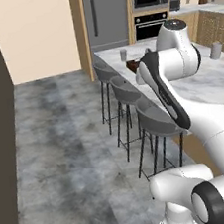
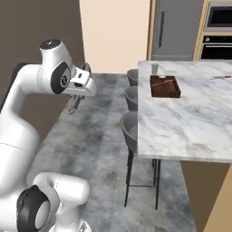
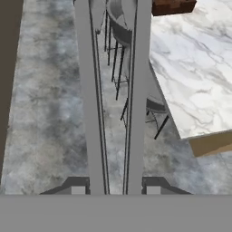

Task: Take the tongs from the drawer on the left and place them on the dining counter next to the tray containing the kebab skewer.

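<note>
Slim grey tongs (image 3: 88, 90) run up the hand view as two long arms, clamped between my fingertips (image 3: 78, 189). My gripper (image 3: 115, 189) is shut on them. In the right base view my gripper (image 2: 84, 86) hangs over the floor, left of the dining counter (image 2: 190, 122), and the tongs (image 2: 74, 105) dangle below it. The dark brown tray (image 2: 158, 92) sits near the counter's far left edge, with the thin kebab skewer (image 2: 164, 82) inside. The tray (image 3: 174, 6) also shows at the top of the hand view. The drawer is out of view.
Grey-seated stools (image 2: 130, 131) with thin black legs line the counter's left side, between my hand and the marble. A grey cup (image 2: 155, 68) stands behind the tray, another (image 1: 216, 50) farther right. A fridge (image 1: 106, 15) and ovens (image 1: 151, 24) stand at the back.
</note>
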